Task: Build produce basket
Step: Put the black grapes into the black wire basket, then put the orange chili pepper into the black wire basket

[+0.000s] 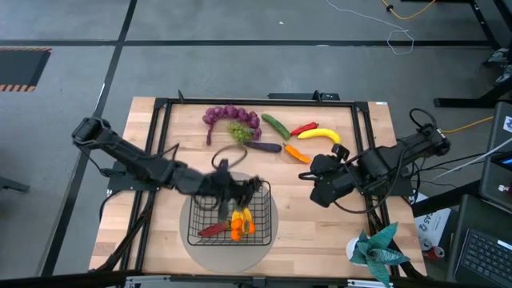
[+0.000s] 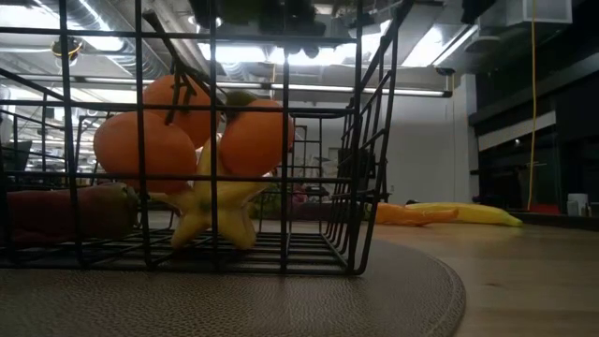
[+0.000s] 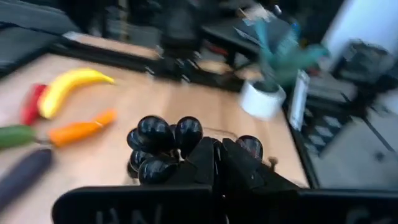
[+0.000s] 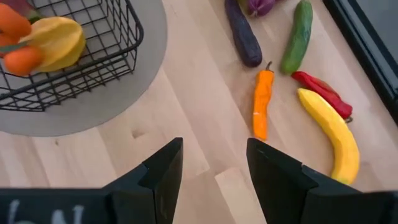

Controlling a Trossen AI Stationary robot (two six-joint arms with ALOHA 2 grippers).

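Observation:
My left gripper (image 1: 238, 189) hangs over the far edge of the black wire basket (image 1: 200, 234), shut on a bunch of dark grapes (image 3: 158, 149). The basket stands on a round grey mat (image 1: 268, 240) and holds orange pieces (image 2: 140, 150), a yellow star-shaped fruit (image 2: 217, 201) and a red piece (image 1: 213, 230). Beyond it on the table lie purple grapes (image 1: 230, 117), green grapes (image 1: 240, 131), an eggplant (image 1: 262, 147), a cucumber (image 4: 297, 36), a red chili (image 4: 323, 92), a banana (image 4: 333, 134) and an orange chili (image 4: 262, 102). My right gripper (image 4: 214, 165) is open, pointing steeply down above bare wood near the orange chili. My left gripper has the dark grape bunch between its shut fingers (image 3: 239, 171). Grapes bulge out on one side (image 3: 186, 134) and on the other (image 3: 250, 146). The fingers hide the exact spot of contact. The bunch is lifted clear of the table, above the basket's far edge.
A black frame (image 1: 160, 144) runs round the work area. A white cup with a teal paper plant (image 1: 374, 250) stands at the near right corner. Bare wood (image 1: 320, 232) lies between the mat and the right arm.

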